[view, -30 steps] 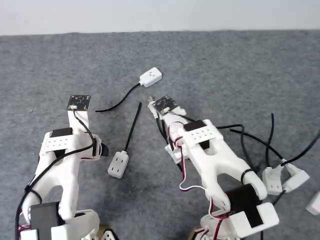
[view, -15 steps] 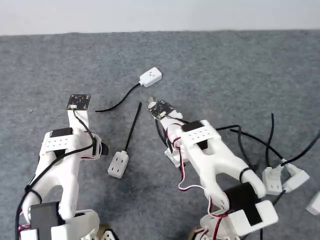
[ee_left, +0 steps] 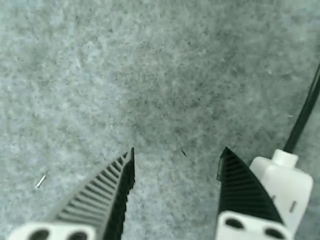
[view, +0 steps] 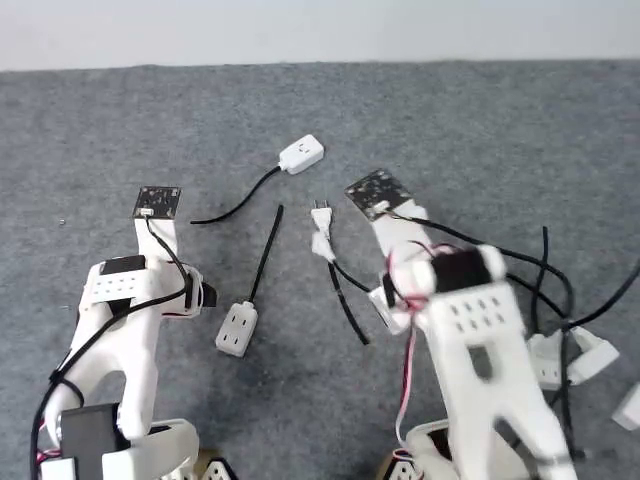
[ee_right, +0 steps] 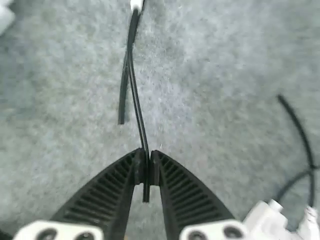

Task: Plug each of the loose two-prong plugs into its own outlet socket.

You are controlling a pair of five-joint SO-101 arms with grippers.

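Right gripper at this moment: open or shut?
Shut. In the right wrist view the right gripper has its jaws closed on the black cord, which runs out from between them across the grey table.

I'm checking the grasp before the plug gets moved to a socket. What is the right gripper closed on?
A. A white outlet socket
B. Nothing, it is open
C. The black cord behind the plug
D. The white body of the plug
C: in the right wrist view the right gripper is shut on the thin black cord, while the two-prong plug lies on the table ahead of it.
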